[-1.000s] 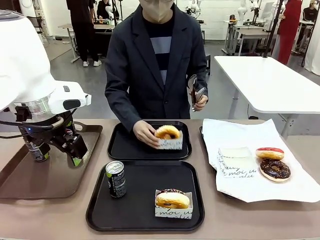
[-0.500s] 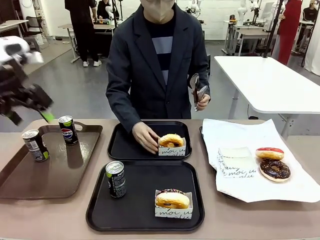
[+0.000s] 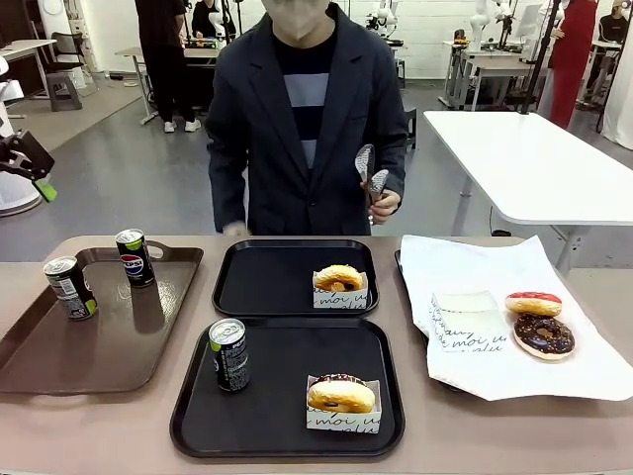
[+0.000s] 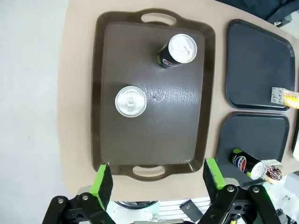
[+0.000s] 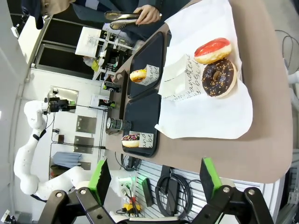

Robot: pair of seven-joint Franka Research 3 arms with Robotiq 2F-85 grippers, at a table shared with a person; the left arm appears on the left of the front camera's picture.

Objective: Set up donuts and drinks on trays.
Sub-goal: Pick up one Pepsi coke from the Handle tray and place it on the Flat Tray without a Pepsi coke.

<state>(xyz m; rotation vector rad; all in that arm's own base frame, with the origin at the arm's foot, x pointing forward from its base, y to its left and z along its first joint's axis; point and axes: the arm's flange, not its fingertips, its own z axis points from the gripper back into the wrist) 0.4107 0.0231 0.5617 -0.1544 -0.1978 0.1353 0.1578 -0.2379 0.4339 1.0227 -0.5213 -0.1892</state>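
So, the near donut and one drink sit on the near tray. That tray looks done. The far tray has the far donut but no drink, so I think a drink for it is the job left.

The second drink stands on the brown tray at the left, near a Pepsi can. Two spare donuts lie on white paper at the right, beside an empty holder. A person stands at the far side with tongs in one hand.

The left tool hangs high over the brown tray, well apart from the second drink below it. It is wide open and holds nothing. The right tool is wide open and empty too. It looks across the tabletop from the right, well away from both black trays.
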